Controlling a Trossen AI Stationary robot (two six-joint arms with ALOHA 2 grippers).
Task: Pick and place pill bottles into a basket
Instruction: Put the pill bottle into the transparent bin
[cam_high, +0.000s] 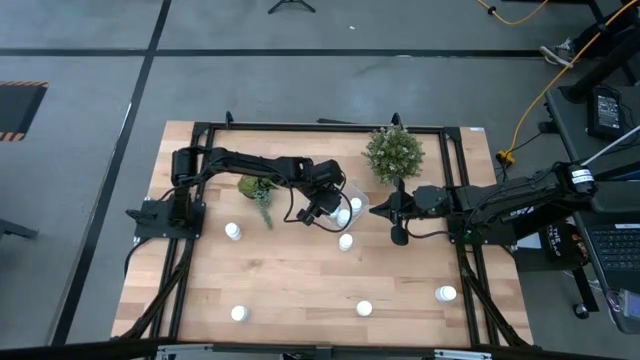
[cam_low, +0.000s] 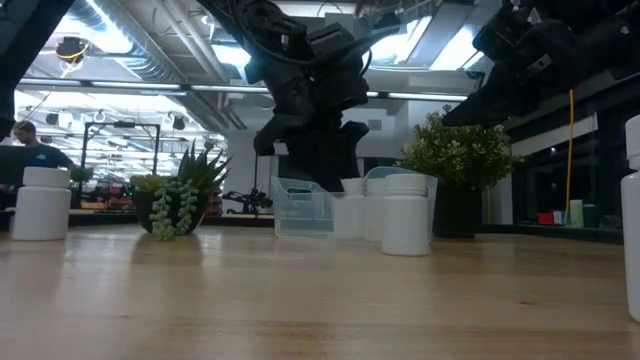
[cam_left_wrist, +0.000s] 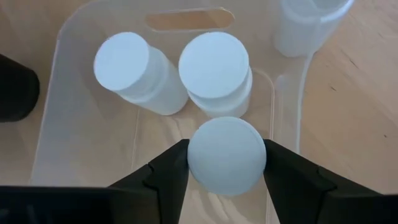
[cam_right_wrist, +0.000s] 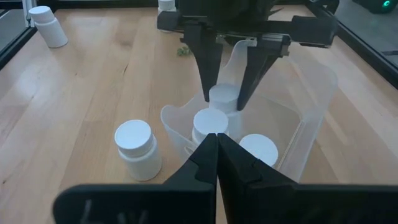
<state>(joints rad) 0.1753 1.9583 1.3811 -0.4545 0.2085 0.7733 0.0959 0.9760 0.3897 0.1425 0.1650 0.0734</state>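
The basket (cam_high: 362, 199), a clear plastic tub, stands at mid-table between two plants. My left gripper (cam_left_wrist: 227, 163) reaches down into it, shut on a white pill bottle (cam_left_wrist: 227, 152). Two more pill bottles (cam_left_wrist: 132, 70) (cam_left_wrist: 215, 70) stand upright on the basket's floor. Another bottle (cam_right_wrist: 137, 147) stands on the table just outside the basket. More bottles (cam_high: 233, 231) (cam_high: 364, 308) (cam_high: 446, 294) stand loose on the table. My right gripper (cam_right_wrist: 216, 155) hovers shut, right of the basket, touching nothing. My left gripper pinches the pill bottle between its two fingers, one on each side of the white cap (cam_left_wrist: 194, 158). The fingers slant down from above into the basket. The bottle stands upright inside the basket (cam_right_wrist: 224, 98), beside the two others; whether its base rests on the floor is hidden.
A bushy potted plant (cam_high: 393, 152) stands behind the basket's right side. A trailing succulent (cam_high: 258, 190) sits to the basket's left, under my left arm. A black frame (cam_high: 190, 240) borders the wooden table. The near half of the table holds only scattered bottles (cam_high: 238, 313).
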